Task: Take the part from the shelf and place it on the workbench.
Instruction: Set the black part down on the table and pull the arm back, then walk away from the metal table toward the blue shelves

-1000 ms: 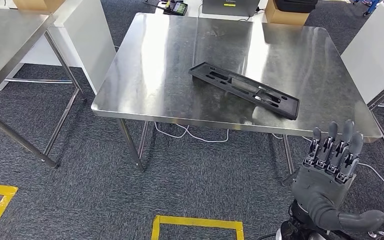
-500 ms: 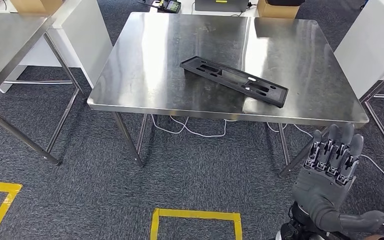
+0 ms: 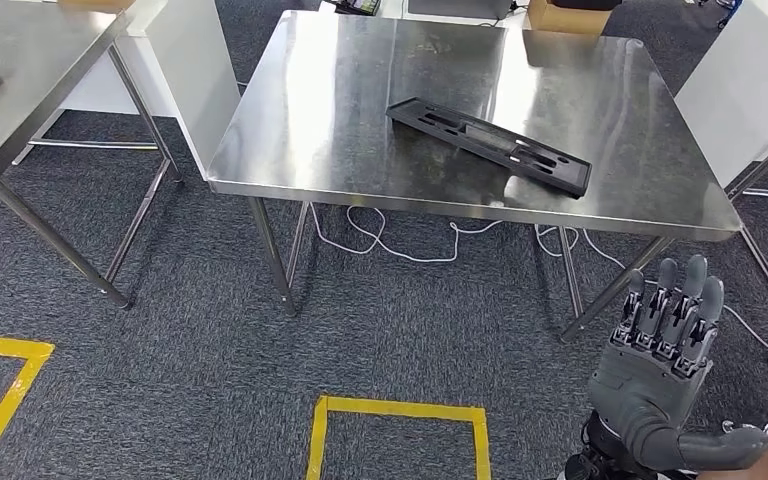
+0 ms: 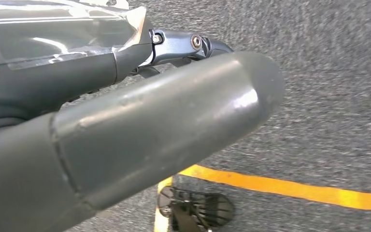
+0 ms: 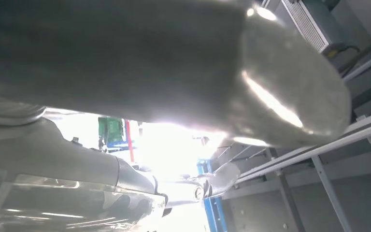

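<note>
Head view, workbench [image 3: 360, 120]: bare steel top on grey carpet [image 3: 210, 340], yellow floor tape [image 3: 400, 410] in front; the black part [image 3: 490, 146] lies flat toward its right front.
Head view, right hand [image 3: 660, 375]: low, fingers straight, released, empty.
Left wrist view, left hand [image 4: 125, 130]: above carpet and yellow tape; fingers cannot be told.
Right wrist view: thumb close up, steel frame [image 5: 314, 154] behind.

workbench [image 3: 360, 120]: brushed glossy steel | part [image 3: 488, 146] on workbench: matt black plastic | floor [image 3: 160, 340] under workbench: rough grey carpet

No words, numbers or labels can be read anywhere. The yellow tape lines [image 3: 397, 408] on the grey carpet floor carry no writing.
</note>
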Controlling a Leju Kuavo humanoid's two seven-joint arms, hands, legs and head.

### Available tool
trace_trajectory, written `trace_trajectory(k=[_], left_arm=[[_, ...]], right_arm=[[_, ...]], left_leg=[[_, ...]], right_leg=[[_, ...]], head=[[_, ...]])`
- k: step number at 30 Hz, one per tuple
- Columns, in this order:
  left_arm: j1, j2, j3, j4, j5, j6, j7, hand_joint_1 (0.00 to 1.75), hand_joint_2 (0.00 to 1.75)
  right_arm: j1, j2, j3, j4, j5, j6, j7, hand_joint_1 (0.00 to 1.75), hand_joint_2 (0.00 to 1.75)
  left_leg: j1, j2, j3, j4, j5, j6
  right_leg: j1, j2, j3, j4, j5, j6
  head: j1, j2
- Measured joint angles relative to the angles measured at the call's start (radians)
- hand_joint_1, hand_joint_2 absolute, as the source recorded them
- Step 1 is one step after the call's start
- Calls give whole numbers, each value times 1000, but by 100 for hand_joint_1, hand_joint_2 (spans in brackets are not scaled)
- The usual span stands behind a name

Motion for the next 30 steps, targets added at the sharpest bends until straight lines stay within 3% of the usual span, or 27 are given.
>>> trace_trajectory(k=[1, 2, 3, 4, 6, 7, 8, 9, 10, 11, 13, 15, 16, 17, 19, 21, 22, 24, 26, 28, 30], left_arm=[[0, 0, 0, 0, 0, 0, 0, 0, 0], [0, 0, 0, 0, 0, 0, 0, 0, 0], [0, 0, 0, 0, -1, 1, 0, 0, 0], [0, 0, 0, 0, -2, 1, 0, 0, 0], [0, -1, 0, 0, -5, 3, 0, 0, 0], [0, -1, 0, 0, -7, 4, 0, 0, 0], [0, -1, 0, 0, -9, 4, 0, 0, 0], [1, -1, 0, 0, -9, 5, 0, 0, 0], [1, -1, 0, 0, -10, 6, 0, 0, 0], [2, 0, 0, 0, -10, 7, 1, 0, 0], [4, 0, 0, 0, -11, 10, 1, 0, 0], [5, -1, 0, 0, -12, 12, 0, 0, 0], [5, 0, 0, 0, -13, 13, 0, 0, 0], [5, 0, 0, 0, -14, 15, 0, 0, 0], [4, 0, 0, 0, -16, 19, 0, 0, 0], [3, 0, 0, 0, -18, 19, 0, 0, 0], [2, 0, 0, 0, -19, 19, -1, 0, 0], [1, 0, -1, 0, -20, 19, -3, 0, 0], [0, 0, -1, 0, -20, 20, -4, 0, 0], [-2, 0, 0, 0, -20, 21, -4, 0, 0], [-3, 1, 0, 0, -20, 22, -4, 0, 0]], right_arm=[[1, -1, 0, 2, 0, -2, 0, 0, 0], [2, -1, -1, 3, -1, -5, 0, 0, 0], [3, -3, -1, 5, 0, -10, 0, 0, 0], [4, -4, -1, 5, 0, -15, 0, 0, 0], [4, -6, -1, 6, 0, -21, 0, 0, 0], [4, -7, -1, 6, -1, -21, 0, 0, 0], [5, -8, -1, 6, -1, -21, 0, 0, 0], [6, -8, -2, 6, -1, -21, 0, 0, 0], [7, -8, -2, 7, -1, -22, 0, 0, 0], [7, -8, -2, 7, -2, -22, 0, 0, 0], [8, -7, -2, 8, -4, -22, 0, 0, 0], [9, -7, -2, 8, -6, -23, 0, 0, 0], [9, -7, -1, 9, -7, -24, 0, 0, 0], [9, -7, -1, 10, -7, -26, 0, 0, 0], [9, -7, -1, 11, -7, -30, 0, 0, 0], [7, -7, 0, 12, -7, -33, 0, 0, 0], [6, -7, 0, 12, -8, -33, 0, 0, 0], [3, -7, 1, 12, -9, -34, 0, 0, 0], [2, -8, 1, 14, -13, -35, 0, 0, 0], [1, -9, 1, 17, -17, -35, 0, 0, 0], [0, -12, 1, 21, -21, -34, 0, 0, 0]], left_leg=[[-2, 2, -15, 0, 11, 0], [-4, 3, -30, 1, 23, 0], [-6, 3, -44, 1, 33, -2], [-8, 3, -55, 1, 45, -4], [-12, 2, -72, 1, 66, -12], [-13, 3, -74, 0, 76, -17], [-13, 3, -76, -3, 86, -22], [-13, 4, -76, -8, 97, -28], [-11, 2, -80, -8, 98, -34], [-9, 0, -86, 2, 81, -39], [-3, -5, -108, 76, -14, -49], [2, -6, -134, 207, -112, -60], [5, -6, -139, 261, -127, -65], [9, -6, -130, 288, -117, -70], [19, -6, -61, 235, -65, -79], [25, -9, 37, 102, -64, -88], [24, -11, 65, 54, -77, -88], [17, -14, 75, 20, -89, -77], [12, -10, 54, 18, -72, -51], [9, -6, 28, 14, -49, -21], [5, -4, -1, 15, -26, -8]], right_leg=[[0, 0, 0, 39, -11, 5], [1, 0, 19, 46, -5, 13], [3, 0, 56, 14, 15, 21], [5, 0, 109, -51, 34, 24], [15, 0, 224, -213, 38, 13], [20, 0, 257, -269, 31, 5], [25, 0, 268, -297, 25, -2], [27, 0, 263, -302, 31, -7], [19, -1, 255, -302, 40, -14], [12, -3, 247, -303, 51, -24], [-1, -7, 225, -305, 75, -41], [1, -10, 200, -302, 99, -46], [1, -10, 186, -298, 110, -43], [0, -11, 170, -292, 119, -39], [-6, -12, 136, -272, 132, -29], [-7, -12, 104, -246, 139, -19], [-4, -12, 93, -236, 143, -13], [4, -12, 82, -229, 156, 6], [4, -11, 70, -223, 155, 22], [0, -9, 38, -165, 96, 14], [-1, -7, 1, -43, 10, 4]], head=[[0, 0], [0, 0], [0, 0], [0, 0], [-1, 0], [-2, 0], [-3, 0], [-3, 0], [-3, 0], [-3, 0], [-6, 0], [-9, 0], [-8, 0], [-9, 0], [-9, 0], [-12, 0], [-13, 0], [-13, 0], [-14, 0], [-10, 0], [-4, 0]])
